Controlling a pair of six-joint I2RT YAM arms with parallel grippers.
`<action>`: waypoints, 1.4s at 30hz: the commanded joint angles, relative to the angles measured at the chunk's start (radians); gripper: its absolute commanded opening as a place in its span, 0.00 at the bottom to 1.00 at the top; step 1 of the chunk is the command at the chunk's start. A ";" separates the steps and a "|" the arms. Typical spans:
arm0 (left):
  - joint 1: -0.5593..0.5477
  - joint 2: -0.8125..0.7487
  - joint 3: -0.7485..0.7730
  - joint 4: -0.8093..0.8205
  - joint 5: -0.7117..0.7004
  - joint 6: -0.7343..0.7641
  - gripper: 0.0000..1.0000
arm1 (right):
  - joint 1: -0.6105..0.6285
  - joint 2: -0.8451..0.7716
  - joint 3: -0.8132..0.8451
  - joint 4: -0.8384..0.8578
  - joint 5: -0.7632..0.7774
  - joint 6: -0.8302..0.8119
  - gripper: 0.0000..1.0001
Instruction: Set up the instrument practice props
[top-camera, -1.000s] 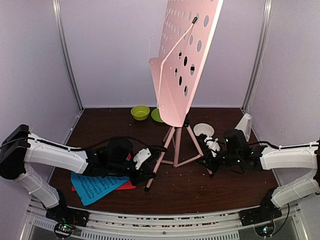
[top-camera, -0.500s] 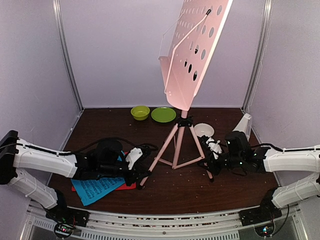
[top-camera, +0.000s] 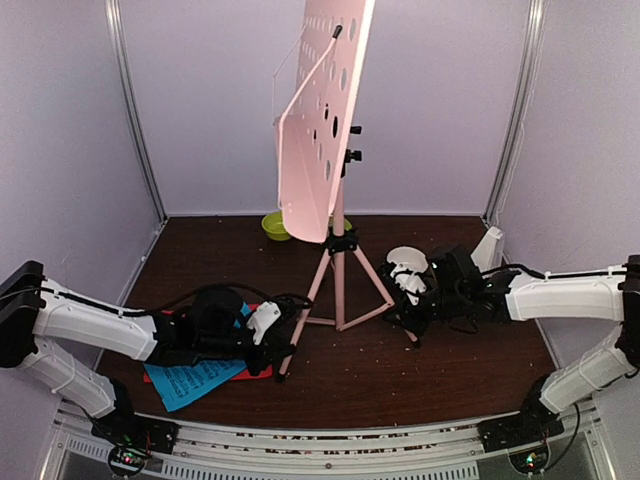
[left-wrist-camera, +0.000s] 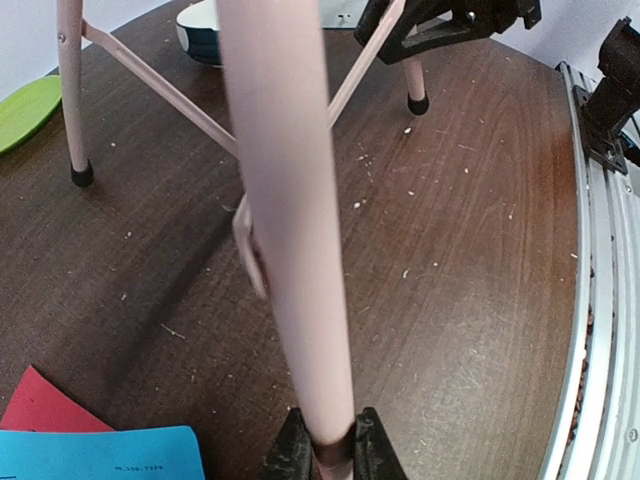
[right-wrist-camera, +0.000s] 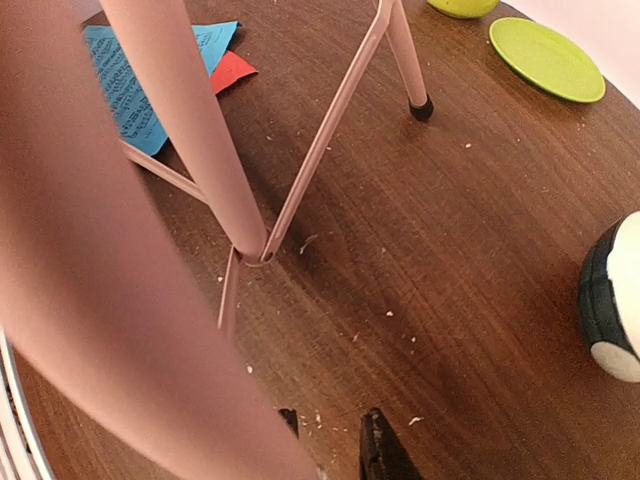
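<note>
Top external view: nearest, at about 7 o'clock on the dark wooden table (top-camera: 450, 380), the blue music sheet (top-camera: 190, 375) lies over the red music sheet (top-camera: 255, 373), with only red corners showing. Just at 2 o'clock of them, the left gripper (top-camera: 272, 338) is clamped on the near-left leg of the pale pink tripod music stand (top-camera: 338, 285). The left wrist view shows both black fingers (left-wrist-camera: 372, 450) pressed against that leg, and the other two feet rest on the wood.

At 3 o'clock of the tripod, the right gripper (top-camera: 405, 312) sits at the right leg. In its wrist view the fingertips (right-wrist-camera: 375, 450) stand slightly apart with bare wood between them, and the blurred leg crosses the left one; I cannot tell whether it grips.

Just beyond it is the small white bowl with dark base (top-camera: 405, 258). The small white pyramid metronome (top-camera: 488, 246) stands at 2 o'clock by the corner post. The lime green bowl (top-camera: 270, 226) and lime green plate (right-wrist-camera: 548, 60) lie at 12 o'clock, behind the stand's hole-dotted desk (top-camera: 315, 130), which is raised high.
</note>
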 joint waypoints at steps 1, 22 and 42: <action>-0.012 0.023 -0.030 -0.163 -0.001 0.047 0.00 | -0.066 0.064 0.106 -0.092 0.128 0.034 0.00; -0.059 0.047 0.082 -0.163 -0.011 -0.005 0.06 | -0.098 0.111 0.160 -0.121 0.077 -0.005 0.59; -0.154 0.049 0.111 -0.175 0.041 -0.001 0.47 | -0.097 -0.120 0.010 -0.143 0.150 0.186 0.74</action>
